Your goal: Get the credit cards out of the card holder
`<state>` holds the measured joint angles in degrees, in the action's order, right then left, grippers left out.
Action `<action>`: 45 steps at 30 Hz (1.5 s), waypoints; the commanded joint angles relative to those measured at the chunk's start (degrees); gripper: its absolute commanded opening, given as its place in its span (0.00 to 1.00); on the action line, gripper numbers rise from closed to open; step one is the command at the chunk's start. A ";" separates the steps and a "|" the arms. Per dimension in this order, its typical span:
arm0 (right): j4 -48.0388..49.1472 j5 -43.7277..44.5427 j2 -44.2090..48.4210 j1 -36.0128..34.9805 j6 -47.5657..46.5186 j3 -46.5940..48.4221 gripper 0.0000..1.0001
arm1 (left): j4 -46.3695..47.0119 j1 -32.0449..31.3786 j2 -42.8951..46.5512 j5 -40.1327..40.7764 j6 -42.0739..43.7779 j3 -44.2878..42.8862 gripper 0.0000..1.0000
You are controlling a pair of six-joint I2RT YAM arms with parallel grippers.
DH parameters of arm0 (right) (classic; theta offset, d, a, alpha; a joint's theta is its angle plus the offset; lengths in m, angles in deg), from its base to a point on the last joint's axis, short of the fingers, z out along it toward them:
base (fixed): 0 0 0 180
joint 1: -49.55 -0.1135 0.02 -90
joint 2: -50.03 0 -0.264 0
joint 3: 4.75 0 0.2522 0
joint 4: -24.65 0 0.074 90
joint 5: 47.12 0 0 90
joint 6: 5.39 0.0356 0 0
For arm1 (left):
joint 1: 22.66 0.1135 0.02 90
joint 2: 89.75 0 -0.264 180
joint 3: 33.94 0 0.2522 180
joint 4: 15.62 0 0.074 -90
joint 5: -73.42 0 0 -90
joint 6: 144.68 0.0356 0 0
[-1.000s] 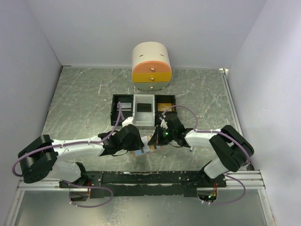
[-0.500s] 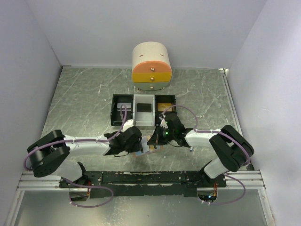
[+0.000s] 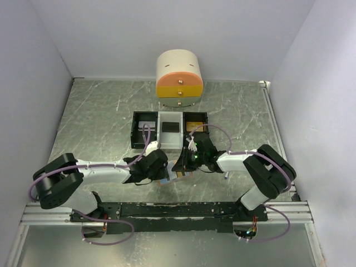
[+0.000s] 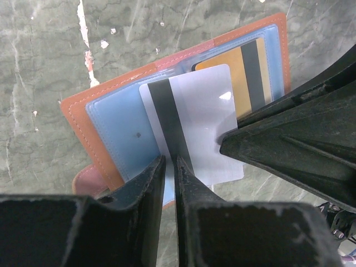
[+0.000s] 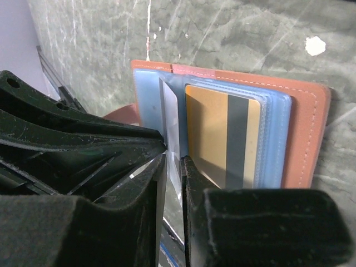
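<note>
Out on the left, the left arm (image 3: pixel 94 172) reaches in low across the marbled grey table (image 3: pixel 94 122), and its claw (image 4: pixel 171 162) is nearly closed. The slit between the fingers is very narrow and the lower edge of the grey card (image 4: pixel 200 117) runs right into it, black stripe and all. That looks like a pinch on the card.

Under the claw, the card holder (image 4: pixel 83 119) lies open and flat on the table near the front edge, just ahead of the arm bases. Its brown leather faces down and its light blue sleeves face up. The grey card is lifted at a slant, mostly clear of the sleeves.

Moving right, the orange card (image 5: pixel 206 133) is tucked in its clear pocket on the right half of the holder, dark stripe showing.

Now the right claw (image 5: pixel 175 161): it comes in from the right, fingers a small gap apart with the same grey card standing edge-on between them. I cannot tell whether it is squeezing the card. The two claws are almost nose to nose.

Farther back in the middle sit the black-and-white trays (image 3: pixel 139 133), and behind them the cream and orange drawer box (image 3: pixel 179 83).
</note>
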<state>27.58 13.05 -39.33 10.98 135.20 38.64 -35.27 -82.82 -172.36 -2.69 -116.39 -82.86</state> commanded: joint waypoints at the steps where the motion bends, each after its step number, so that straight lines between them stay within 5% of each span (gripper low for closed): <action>1: 4.47 -3.15 -1.31 -0.05 1.06 -0.18 0.17 | -2.60 -0.23 -1.56 0.72 0.75 0.17 0.23; 11: 4.48 -4.28 -3.16 -0.18 -0.21 0.52 0.18 | -2.97 -0.22 1.70 1.99 0.00 1.72 0.23; 21: 1.43 0.85 -0.77 -0.48 -0.02 0.29 0.00 | -3.14 -0.22 3.26 2.22 -0.35 2.98 0.24; 29: -0.78 2.97 2.07 -0.46 -0.30 -0.45 0.00 | -2.83 -0.23 3.02 1.89 -0.08 2.99 0.24; 40: 2.34 0.30 -0.78 -0.72 1.30 -0.03 0.18 | -3.26 -0.22 1.84 1.31 0.41 2.16 0.23; 45: 1.69 1.54 -0.23 -0.72 1.17 0.10 0.03 | -3.45 -0.26 2.38 1.46 0.26 2.19 0.23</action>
<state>28.63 13.36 -39.81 10.44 136.33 38.49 -36.34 -82.82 -169.63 -2.18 -116.66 -80.94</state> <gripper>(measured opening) 0.088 0.231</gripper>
